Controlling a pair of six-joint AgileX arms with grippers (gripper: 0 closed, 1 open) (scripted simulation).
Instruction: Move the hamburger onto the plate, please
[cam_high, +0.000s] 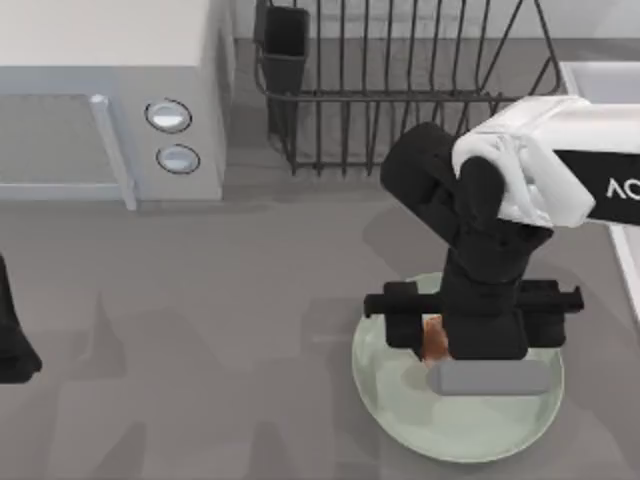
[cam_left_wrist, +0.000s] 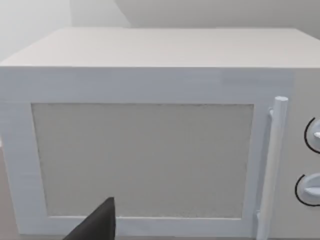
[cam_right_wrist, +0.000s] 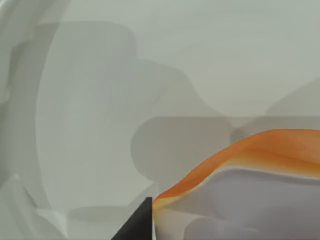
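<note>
Top view: right gripper low over the plate, near right; fingers' state, cannot tell. Hamburger, small orange-brown lump, under it on the pale mint plate. Left arm parked far left.

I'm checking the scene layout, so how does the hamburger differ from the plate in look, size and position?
The hamburger is a small orange-brown lump, while the plate is pale mint green and smooth. The hamburger is far smaller than the plate, which is broad and round with a shallow raised rim. The hamburger is mostly hidden beneath the right tool, while much of the plate lies in open view. Both sit at the table's right side, the hamburger over the plate.
</note>
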